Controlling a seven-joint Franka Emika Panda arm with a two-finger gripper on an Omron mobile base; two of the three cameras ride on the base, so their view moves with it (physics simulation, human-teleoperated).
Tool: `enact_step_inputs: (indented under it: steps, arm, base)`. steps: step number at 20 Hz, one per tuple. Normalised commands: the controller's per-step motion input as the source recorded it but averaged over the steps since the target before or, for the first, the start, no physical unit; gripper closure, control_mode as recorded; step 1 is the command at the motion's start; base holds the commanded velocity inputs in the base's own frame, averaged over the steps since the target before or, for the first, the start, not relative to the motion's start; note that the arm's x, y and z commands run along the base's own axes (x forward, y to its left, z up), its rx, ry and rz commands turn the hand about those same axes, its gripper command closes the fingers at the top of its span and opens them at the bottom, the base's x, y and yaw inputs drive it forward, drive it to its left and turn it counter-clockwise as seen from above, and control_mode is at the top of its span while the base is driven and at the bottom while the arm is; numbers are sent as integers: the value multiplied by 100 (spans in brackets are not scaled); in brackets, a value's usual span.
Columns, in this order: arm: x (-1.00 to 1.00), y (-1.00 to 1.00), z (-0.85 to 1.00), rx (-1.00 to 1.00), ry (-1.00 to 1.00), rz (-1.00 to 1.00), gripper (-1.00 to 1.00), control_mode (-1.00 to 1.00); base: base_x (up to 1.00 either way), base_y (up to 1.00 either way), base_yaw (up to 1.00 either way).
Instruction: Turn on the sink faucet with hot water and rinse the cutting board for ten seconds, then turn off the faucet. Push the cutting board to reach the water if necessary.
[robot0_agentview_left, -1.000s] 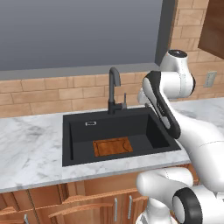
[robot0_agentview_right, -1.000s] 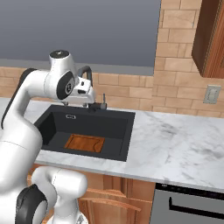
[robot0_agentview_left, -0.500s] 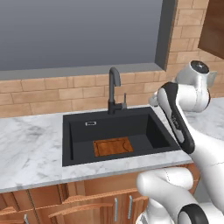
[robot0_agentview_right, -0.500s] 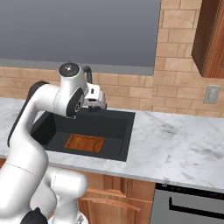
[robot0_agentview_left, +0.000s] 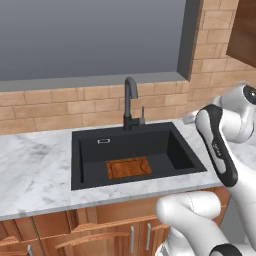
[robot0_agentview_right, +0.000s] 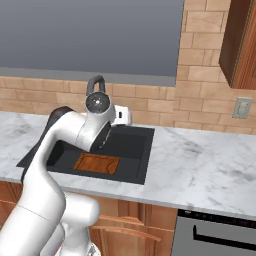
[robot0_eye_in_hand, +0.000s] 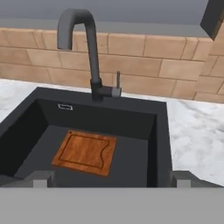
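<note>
The matte-black sink (robot0_eye_in_hand: 159, 131) sits in the marble counter, with the reddish-brown cutting board (robot0_eye_in_hand: 86, 152) lying flat on its floor left of centre. Behind the basin stands the black gooseneck faucet (robot0_eye_in_hand: 92, 57); its small grey lever (robot0_eye_in_hand: 117, 81) points up on the right side. No water is running from the spout. My gripper (robot0_eye_in_hand: 111, 179) hovers in front of the sink's near right part, open wide with nothing between its fingertips (robot0_eye_in_hand: 41, 178). The same board (robot0_agentview_left: 129, 167) and faucet (robot0_agentview_left: 129, 100) appear in the left base view, and my hand (robot0_agentview_right: 121, 115) is above the sink's front right corner.
Marble counter (robot0_agentview_right: 200, 160) runs on both sides of the sink. A brick backsplash and a window ledge rise behind the faucet. A wall outlet (robot0_agentview_right: 243, 107) and a wooden upper cabinet (robot0_agentview_right: 240, 45) are at the right.
My arm has swung to the right and drawn back from the faucet. The board and faucet have stayed where they were.
</note>
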Motion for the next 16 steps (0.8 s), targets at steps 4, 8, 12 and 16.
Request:
enact_step_inputs:
  steps: [4,8,12,16]
  arm:
    - [11,-31,-3,4,-13,4,-100,-100]
    - [32,-14,0,3,-8,1,-100,-100]
    - [38,-9,0,2,-7,0,-100,-100]
    - [44,-5,0,2,-5,0,-100,-100]
  base:
    - [0,0,0]
    - [0,0,0]
    - [0,0,0]
    - [0,0,0]
